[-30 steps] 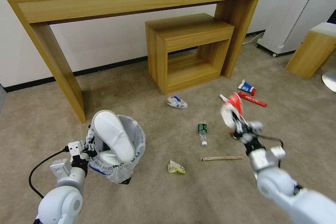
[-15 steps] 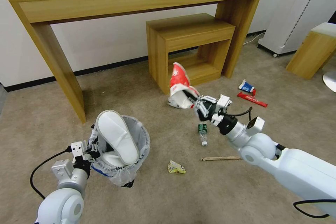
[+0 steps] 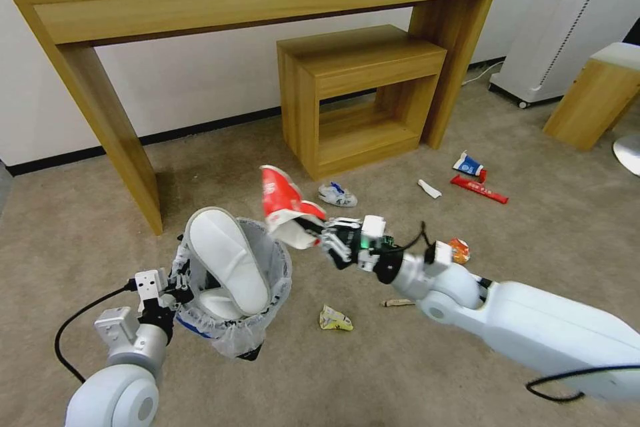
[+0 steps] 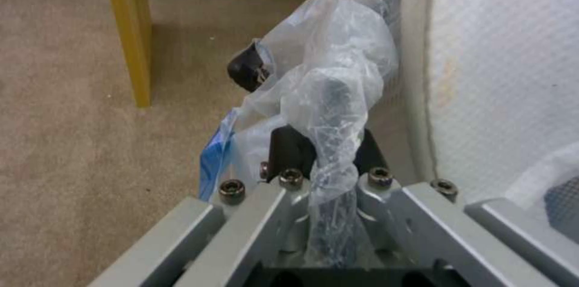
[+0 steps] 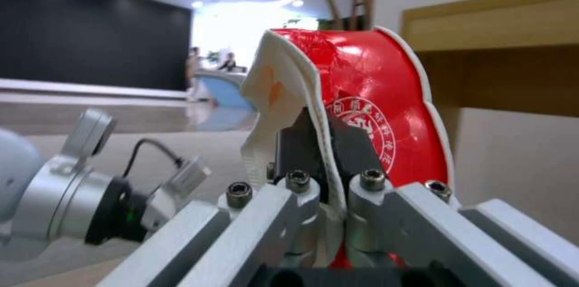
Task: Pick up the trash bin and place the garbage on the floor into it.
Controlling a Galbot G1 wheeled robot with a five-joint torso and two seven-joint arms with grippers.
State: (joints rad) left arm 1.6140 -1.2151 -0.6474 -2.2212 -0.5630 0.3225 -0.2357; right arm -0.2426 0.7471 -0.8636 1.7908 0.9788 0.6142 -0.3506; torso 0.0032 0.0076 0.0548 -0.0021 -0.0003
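Right gripper [image 3: 319, 235] clamped on the wall of the crushed red paper bowl [image 3: 285, 205], carried in the air just beside the rim of the trash bin [image 3: 235, 283], bowl leaning toward the bin mouth. In the right wrist view, fingers [image 5: 353, 149] pinched either side of the bowl's white rim. Left gripper [image 3: 175, 285] shut on the bin's rim and its crinkled liner (bag plastic bunched between the fingers [image 4: 288, 151] in the left wrist view), bin seemingly lifted clear of the beige floor [image 3: 400, 373], though hard to be sure. White slipper [image 3: 225, 259] standing on end inside the bin. Scattered on the carpet: yellow wrapper [image 3: 335, 319], crumpled white wrapper [image 3: 337, 195], wooden stick [image 3: 397, 303] partly behind the right arm, red bar wrapper [image 3: 480, 189], blue-white carton [image 3: 468, 164].
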